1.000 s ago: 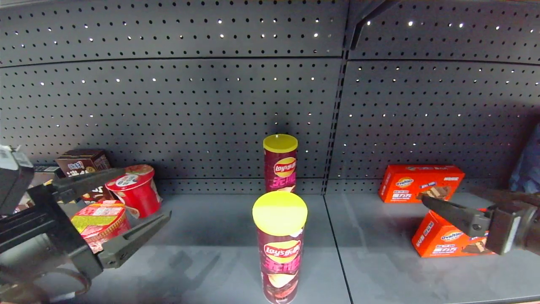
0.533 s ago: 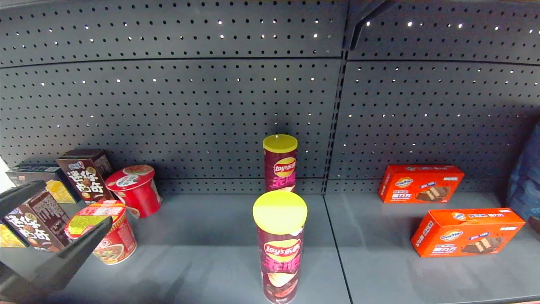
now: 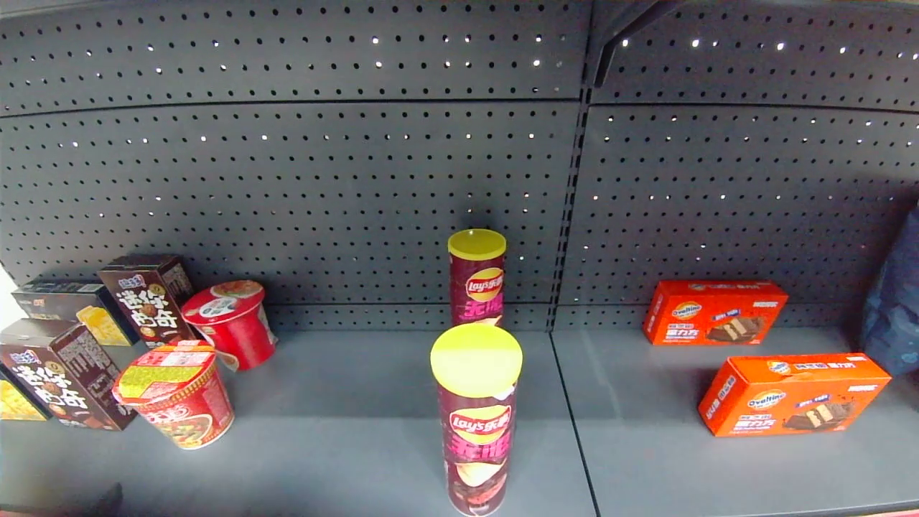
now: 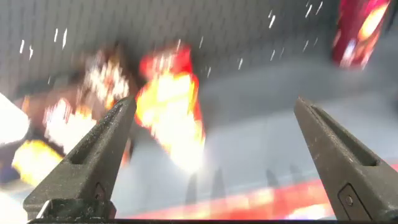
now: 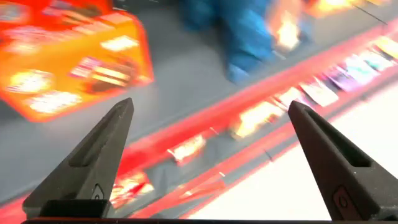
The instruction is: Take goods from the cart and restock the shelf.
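The left gripper and right gripper are shown with fingers spread, nothing held. The front chip canister is stood upright on the shelf; it is judged light, rigid and smooth, best grasped at mid-body.

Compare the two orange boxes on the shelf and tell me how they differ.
The rear orange box sits close to the pegboard panel. The front orange box sits nearer the front edge of the shelf and farther to the right. The rear orange box lies square to the panel, and the front orange box is about square to it too. Both are the same orange with like print, rest on a long side, and stand apart from each other.
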